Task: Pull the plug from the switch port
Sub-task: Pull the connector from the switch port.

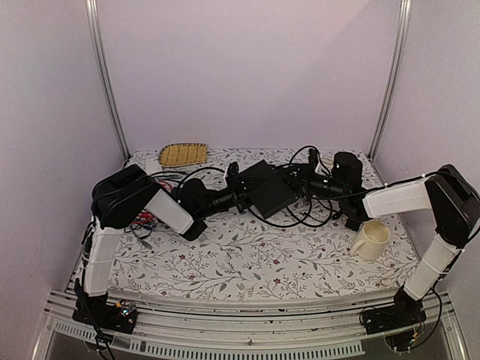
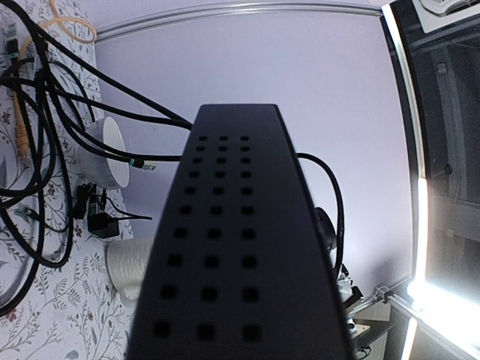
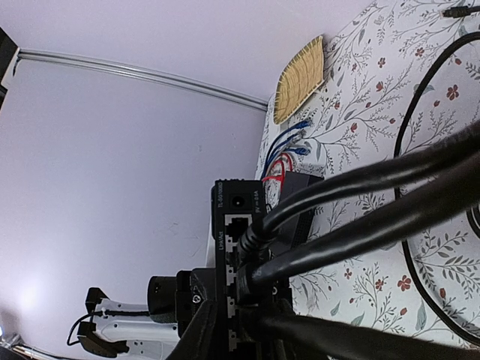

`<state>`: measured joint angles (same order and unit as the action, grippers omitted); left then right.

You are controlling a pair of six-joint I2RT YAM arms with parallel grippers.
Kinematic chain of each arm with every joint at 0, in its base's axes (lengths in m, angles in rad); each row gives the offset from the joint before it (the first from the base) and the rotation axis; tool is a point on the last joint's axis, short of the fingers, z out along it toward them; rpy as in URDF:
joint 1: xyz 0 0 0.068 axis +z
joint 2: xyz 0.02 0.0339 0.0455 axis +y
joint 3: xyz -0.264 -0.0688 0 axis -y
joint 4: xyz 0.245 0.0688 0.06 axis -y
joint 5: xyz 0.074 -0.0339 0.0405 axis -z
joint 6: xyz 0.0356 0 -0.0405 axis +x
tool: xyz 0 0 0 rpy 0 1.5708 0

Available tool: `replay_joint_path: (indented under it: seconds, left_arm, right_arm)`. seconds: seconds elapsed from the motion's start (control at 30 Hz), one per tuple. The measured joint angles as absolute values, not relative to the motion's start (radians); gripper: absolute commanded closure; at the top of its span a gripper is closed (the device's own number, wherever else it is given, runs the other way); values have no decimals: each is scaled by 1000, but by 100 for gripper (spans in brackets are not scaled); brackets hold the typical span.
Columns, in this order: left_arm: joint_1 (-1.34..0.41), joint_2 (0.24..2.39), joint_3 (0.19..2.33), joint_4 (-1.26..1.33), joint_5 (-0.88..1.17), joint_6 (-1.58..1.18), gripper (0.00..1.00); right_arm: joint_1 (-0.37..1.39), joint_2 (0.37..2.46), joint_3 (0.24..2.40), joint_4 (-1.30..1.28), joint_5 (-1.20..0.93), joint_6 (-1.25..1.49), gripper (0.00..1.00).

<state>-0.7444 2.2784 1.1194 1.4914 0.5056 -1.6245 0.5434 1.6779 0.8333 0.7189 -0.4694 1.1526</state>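
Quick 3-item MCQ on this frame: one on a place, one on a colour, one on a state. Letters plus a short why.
1. Where does the cream mug stand?
A. on the floor
B. on the table, right part of the top view
C. hung on the back wall

2. What colour are the cables that run into the switch?
A. black
B. white
C. green

3. What state are the plugs in?
A. all out, ports bare
B. taped over
C. seated in the ports

Key:
1 B, the top view shows the mug upright on the floral table cover at the right.
2 A, the right wrist view shows thick black cables entering the port face.
3 C, in the same view the plugs sit in their sockets.
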Motion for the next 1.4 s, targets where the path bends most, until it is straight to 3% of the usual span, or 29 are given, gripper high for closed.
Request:
replay_joint_path:
  seconds: [0.47, 1.4]
  left_arm:
    - [-744, 2278, 1119, 1497, 488, -1627, 100]
    - [-772, 2261, 1066, 1485, 372, -1615, 100]
  right_arm:
    - [543, 1684, 852, 697, -463, 1146, 98]
    - [508, 1691, 899, 571, -505, 1057, 99]
